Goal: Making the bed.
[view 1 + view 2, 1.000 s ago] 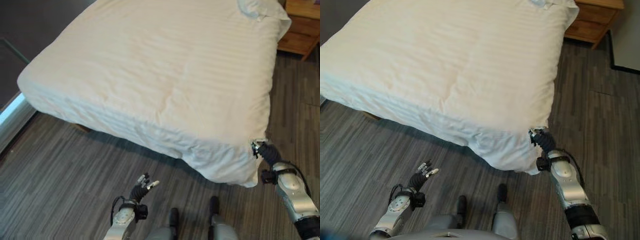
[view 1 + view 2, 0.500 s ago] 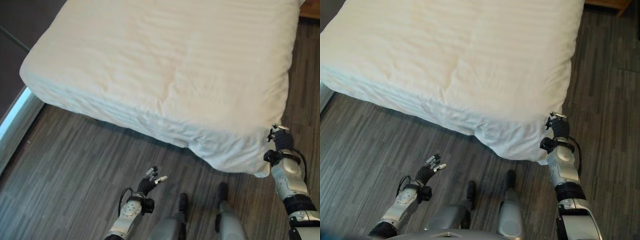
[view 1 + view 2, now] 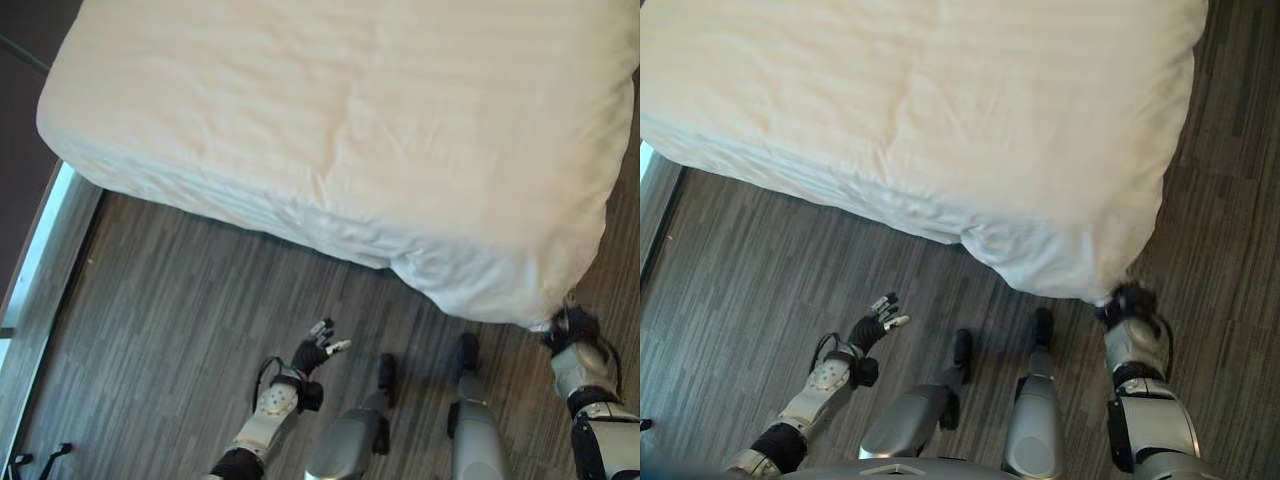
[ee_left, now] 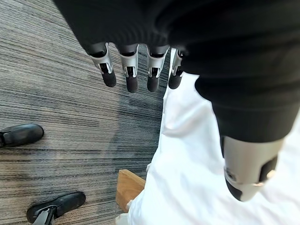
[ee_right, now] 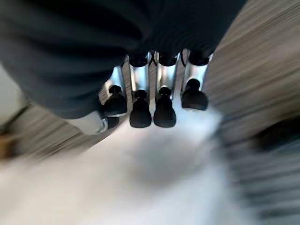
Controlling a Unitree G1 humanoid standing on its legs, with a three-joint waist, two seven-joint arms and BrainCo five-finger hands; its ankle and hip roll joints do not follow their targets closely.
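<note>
Eye views: the white duvet (image 3: 340, 130) covered the bed, its near corner drooping just above your right hand (image 3: 1130, 303). Your left hand (image 3: 312, 354) hung over the floor (image 3: 170, 320), fingers spread, holding nothing. Right wrist view: fingers (image 5: 140, 112) curled; grip on the cloth below them — can't tell.

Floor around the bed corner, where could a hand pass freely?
Bare wood floor lies between the duvet edge and the open left hand. It is tight at the duvet's hanging corner, where the right hand sits against the cloth.
</note>
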